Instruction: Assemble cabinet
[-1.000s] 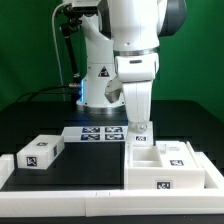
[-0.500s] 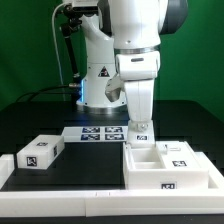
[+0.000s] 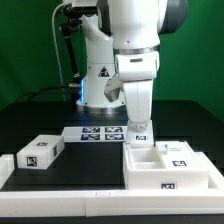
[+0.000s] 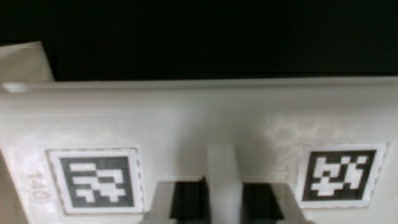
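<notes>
The cabinet [image 3: 170,167] is a white box shell with open compartments and tags, lying at the exterior view's right on the black table. My gripper [image 3: 140,129] comes straight down onto a separate tagged panel at its far side and hides part of that panel. In the wrist view the cabinet wall [image 4: 214,115] fills the lower part of the picture, with a tag on each side. My dark fingers [image 4: 185,205] stand either side of a white rib, and the gripper [image 4: 226,203] is shut on it. A white tagged drawer block [image 3: 40,153] lies apart at the exterior view's left. Another tagged block [image 3: 176,150] sits in the cabinet.
The marker board [image 3: 100,133] lies flat to the cabinet's left in the exterior view, next to the arm's base. A low white rail [image 3: 60,186] runs along the table's front edge and turns up at the exterior view's left.
The cabinet has shifted a little toward the exterior view's right with my gripper on the panel during the first half second. It has stayed still since.
</notes>
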Motion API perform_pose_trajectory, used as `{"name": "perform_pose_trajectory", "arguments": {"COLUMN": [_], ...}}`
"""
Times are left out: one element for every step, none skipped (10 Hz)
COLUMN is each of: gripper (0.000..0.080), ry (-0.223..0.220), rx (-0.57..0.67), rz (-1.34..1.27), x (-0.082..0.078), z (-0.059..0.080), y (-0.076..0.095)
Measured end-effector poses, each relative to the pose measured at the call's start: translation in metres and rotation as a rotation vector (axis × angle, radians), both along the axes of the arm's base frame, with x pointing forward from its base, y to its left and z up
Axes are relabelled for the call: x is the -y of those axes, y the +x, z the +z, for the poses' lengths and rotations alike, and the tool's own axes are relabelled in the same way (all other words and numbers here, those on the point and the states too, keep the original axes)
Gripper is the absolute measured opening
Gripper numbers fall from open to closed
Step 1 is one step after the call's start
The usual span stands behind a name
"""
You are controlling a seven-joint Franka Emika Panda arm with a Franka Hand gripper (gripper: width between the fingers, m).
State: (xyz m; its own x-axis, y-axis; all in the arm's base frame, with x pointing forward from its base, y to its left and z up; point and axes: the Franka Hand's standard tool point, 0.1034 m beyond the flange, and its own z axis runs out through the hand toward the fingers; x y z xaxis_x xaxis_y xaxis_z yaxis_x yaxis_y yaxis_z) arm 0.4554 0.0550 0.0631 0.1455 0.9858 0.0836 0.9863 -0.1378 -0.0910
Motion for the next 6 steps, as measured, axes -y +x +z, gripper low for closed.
{"name": "perform_pose_trajectory", "arguments": {"gripper": [0.0068,0.0068,0.0068,0.0068,0.0068,0.0068], "ry": [0.0,-0.002,-0.003,-0.003,-0.002,0.0], "rx": [0.0,-0.004,0.0,-0.004,-0.004,-0.007], "rz": [0.019,0.022,0.022,0.021,0.02,0.018], "x": [0.0015,0.0032,0.0034,0.0035,0.0034,0.0031], "z": [0.0013,0.0042,0.0062,0.0064,0.006,0.0037], "y": [0.0006,0.0021,0.0049,0.0048,0.0047,0.0038]}}
